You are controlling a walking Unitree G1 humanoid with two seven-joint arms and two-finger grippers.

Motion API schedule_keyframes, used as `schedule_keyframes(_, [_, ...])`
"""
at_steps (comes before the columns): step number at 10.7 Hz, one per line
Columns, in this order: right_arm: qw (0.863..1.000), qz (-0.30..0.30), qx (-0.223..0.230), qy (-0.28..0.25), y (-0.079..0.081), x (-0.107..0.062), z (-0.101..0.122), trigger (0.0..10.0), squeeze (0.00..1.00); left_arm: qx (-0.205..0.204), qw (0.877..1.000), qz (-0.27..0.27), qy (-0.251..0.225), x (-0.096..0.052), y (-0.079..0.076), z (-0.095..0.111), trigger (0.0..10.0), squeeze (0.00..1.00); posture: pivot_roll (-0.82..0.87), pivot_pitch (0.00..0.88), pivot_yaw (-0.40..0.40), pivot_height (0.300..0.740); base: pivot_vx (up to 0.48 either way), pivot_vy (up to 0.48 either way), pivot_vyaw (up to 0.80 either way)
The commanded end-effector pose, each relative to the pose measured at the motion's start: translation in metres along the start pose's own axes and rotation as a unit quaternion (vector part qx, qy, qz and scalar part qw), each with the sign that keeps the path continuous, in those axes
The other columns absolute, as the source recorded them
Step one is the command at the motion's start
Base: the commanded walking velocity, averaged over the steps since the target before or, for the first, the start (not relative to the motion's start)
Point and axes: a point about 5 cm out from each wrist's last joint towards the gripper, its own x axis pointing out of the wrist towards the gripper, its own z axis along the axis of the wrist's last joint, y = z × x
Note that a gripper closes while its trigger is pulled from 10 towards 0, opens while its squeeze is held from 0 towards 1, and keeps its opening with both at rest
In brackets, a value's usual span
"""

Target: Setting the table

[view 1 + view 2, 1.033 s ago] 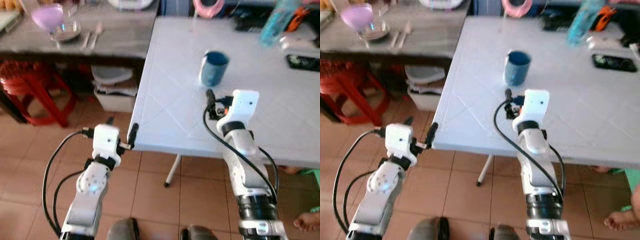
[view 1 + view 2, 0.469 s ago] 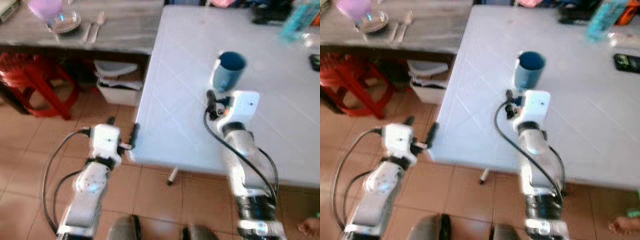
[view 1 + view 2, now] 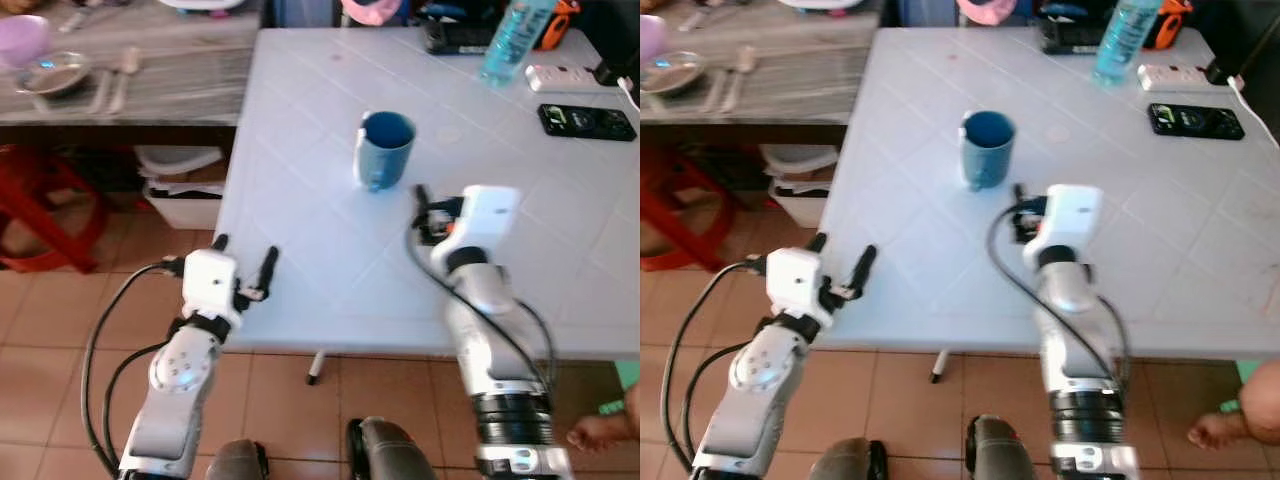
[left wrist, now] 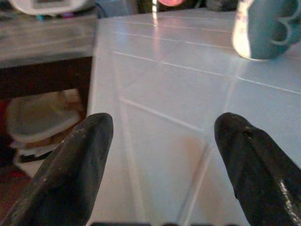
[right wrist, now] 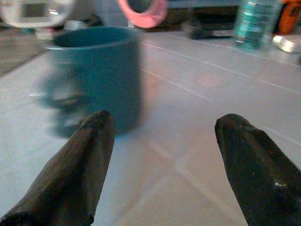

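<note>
A blue mug (image 3: 385, 148) stands upright on the white table (image 3: 320, 250), handle toward me. My right gripper (image 5: 164, 141) hovers open just above the tabletop, a short way on the near side of the mug (image 5: 96, 77), which sits ahead and to its left. Over the table's near left corner my left gripper (image 3: 245, 255) is held open, nothing between its fingers (image 4: 70, 165). On the grey side table (image 3: 170, 95) at the far left are a purple bowl (image 3: 22, 40), a metal bowl (image 3: 55, 75), a fork and a spoon.
A teal bottle (image 3: 510, 40), a white power strip (image 3: 565, 78) and a black phone (image 3: 585, 120) lie at the table's far right. Plastic containers (image 3: 185, 185) and a red stool (image 3: 30, 200) sit under the side table. A person's foot (image 3: 600, 430) shows bottom right.
The whole view has swung, so the table sits more squarely before me and the side table has slid left. Both arms keep the same pose, grippers still open.
</note>
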Motion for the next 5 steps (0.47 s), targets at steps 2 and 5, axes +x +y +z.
schedule_keyframes(2, [1.000, 0.013, -0.003, 0.010, 0.003, 0.001, -0.001, 10.0, 0.00, 0.005, 1.000, 0.010, 0.006, -0.002, 0.002, -0.001, 10.0, 0.00, -0.02, 0.178, 0.035, 0.740, 0.000, 0.000, 0.00])
schedule_keyframes(5, [0.998, 0.054, -0.013, 0.017, 0.015, 0.015, 0.003, 10.0, 0.00, 0.007, 1.000, 0.010, 0.010, -0.002, 0.002, -0.001, 10.0, 0.00, -0.02, 0.199, 0.043, 0.740, 0.000, 0.000, 0.00])
